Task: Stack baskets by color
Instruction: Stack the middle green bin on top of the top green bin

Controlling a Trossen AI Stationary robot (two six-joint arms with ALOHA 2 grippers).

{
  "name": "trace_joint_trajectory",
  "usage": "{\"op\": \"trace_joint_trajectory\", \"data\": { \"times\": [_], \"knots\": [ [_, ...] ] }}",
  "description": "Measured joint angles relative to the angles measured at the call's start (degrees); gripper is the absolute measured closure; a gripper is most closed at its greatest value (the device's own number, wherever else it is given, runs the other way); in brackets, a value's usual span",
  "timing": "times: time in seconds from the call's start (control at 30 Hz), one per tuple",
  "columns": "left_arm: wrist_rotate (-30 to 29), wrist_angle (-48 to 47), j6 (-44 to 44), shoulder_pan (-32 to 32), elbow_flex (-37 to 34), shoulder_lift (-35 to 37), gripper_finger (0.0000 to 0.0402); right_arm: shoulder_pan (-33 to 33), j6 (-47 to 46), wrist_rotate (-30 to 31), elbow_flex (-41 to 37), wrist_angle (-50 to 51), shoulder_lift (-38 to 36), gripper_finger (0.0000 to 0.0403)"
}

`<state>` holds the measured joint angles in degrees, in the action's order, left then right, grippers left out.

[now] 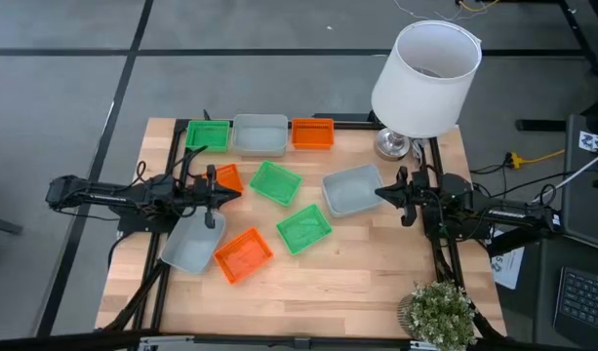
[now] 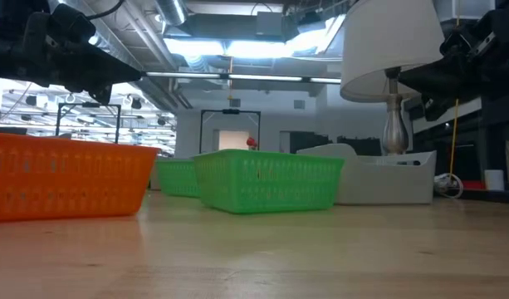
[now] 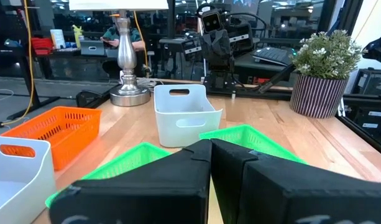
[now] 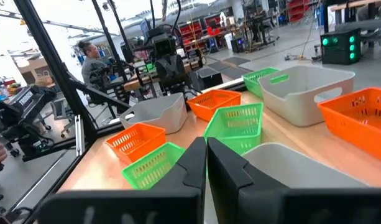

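Hovering at the table's left side, the left gripper (image 1: 223, 192) has its jaws pressed shut on nothing, tips pointing right toward the middle of the table. An orange basket (image 1: 227, 178) lies touching or just beside those tips on the far side, and a pale grey basket (image 1: 193, 244) sits just nearer; the overhead view does not settle whether the tips overlap the orange rim. The right gripper (image 1: 388, 194) mirrors it from the right, jaws also closed and empty, with another grey basket (image 1: 353, 189) just in front of its tips, long axis running left to right.

Between the two arms lie two loose green baskets (image 1: 276, 182) and (image 1: 303, 229), both skewed diagonally, and a second orange basket (image 1: 243, 254) near the front. The left arm looks somewhat better placed for the greens; it is plainly nearer the oranges.

Along the far edge a green (image 1: 208, 135), a grey (image 1: 259, 135) and an orange basket (image 1: 312, 133) stand in a row, apparently the stacking spots. Nothing appears stacked yet. The baskets are shallow, flared plastic, likely light and apt to slide when nudged.
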<state>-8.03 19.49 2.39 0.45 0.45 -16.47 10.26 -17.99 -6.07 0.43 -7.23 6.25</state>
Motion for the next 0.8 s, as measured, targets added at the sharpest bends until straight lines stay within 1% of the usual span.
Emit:
{"op": "trace_joint_trajectory", "data": {
  "times": [0.1, 0.27, 0.37, 0.53, 0.7, 0.8],
  "knots": [
    [0.00, -0.63, 0.57, 0.00, 0.00, -0.02, 0.0401, 0.00, -1.52, -0.17, 0.00, -0.01, 0.01, 0.0387],
    [0.00, -0.63, 1.95, 0.00, -0.02, 0.00, 0.0401, 0.00, -1.23, -2.43, 0.00, -0.02, 0.01, 0.0387],
    [0.00, -0.75, 1.88, 0.00, -0.01, 0.00, 0.0401, -0.39, -1.36, -2.71, 0.00, -0.07, 0.01, 0.0387],
    [0.00, -0.83, 1.51, 0.00, -0.01, -0.01, 0.0401, -3.07, -1.30, -2.63, 0.00, -0.13, 0.01, 0.0387],
    [-0.01, -0.83, -2.77, 0.00, -0.01, 0.00, 0.0401, -5.82, -1.35, -2.60, 0.00, -0.31, 0.01, 0.0387],
    [0.00, -0.83, -3.42, 0.00, 0.00, 0.00, 0.0401, -7.21, -3.48, -2.59, 0.00, -0.37, 0.01, 0.0387]
  ]
}}
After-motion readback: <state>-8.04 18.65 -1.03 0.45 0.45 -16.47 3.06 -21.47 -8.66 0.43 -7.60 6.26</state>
